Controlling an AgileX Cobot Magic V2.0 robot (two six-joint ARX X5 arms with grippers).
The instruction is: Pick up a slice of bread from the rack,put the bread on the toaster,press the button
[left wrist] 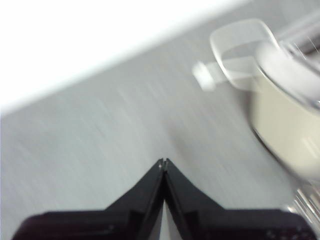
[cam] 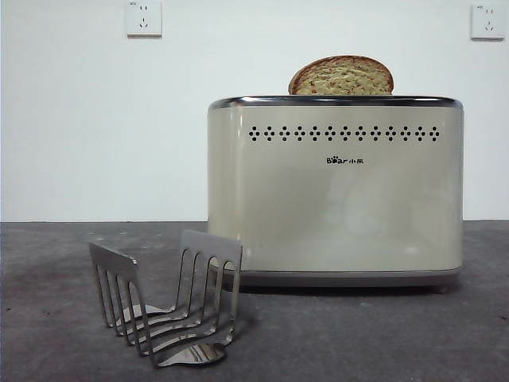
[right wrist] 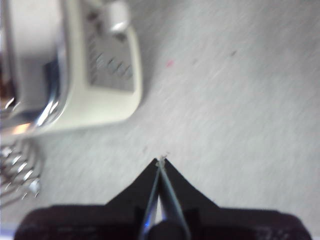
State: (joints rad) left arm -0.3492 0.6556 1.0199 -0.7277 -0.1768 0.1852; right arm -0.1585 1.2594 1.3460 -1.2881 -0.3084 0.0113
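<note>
Front: bread [cam: 342,77] is sitting upright in the toaster [cam: 334,191], top half showing; rack [cam: 171,302] is standing just in front | Left wrist: left gripper [left wrist: 163,161] is hanging pinched together over table [left wrist: 100,150] | Right wrist: right gripper [right wrist: 161,160] is hanging likewise closed, holding nothing.

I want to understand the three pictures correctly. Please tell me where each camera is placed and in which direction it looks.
Front view: low at table height, looking level at the toaster, the slice of bread in it, and the rack; no arm shows.
Left wrist view: on the left arm, looking down over the shut left gripper at the table.
Right wrist view: on the right arm, looking down over the shut right gripper.
All three show the toaster.
</note>
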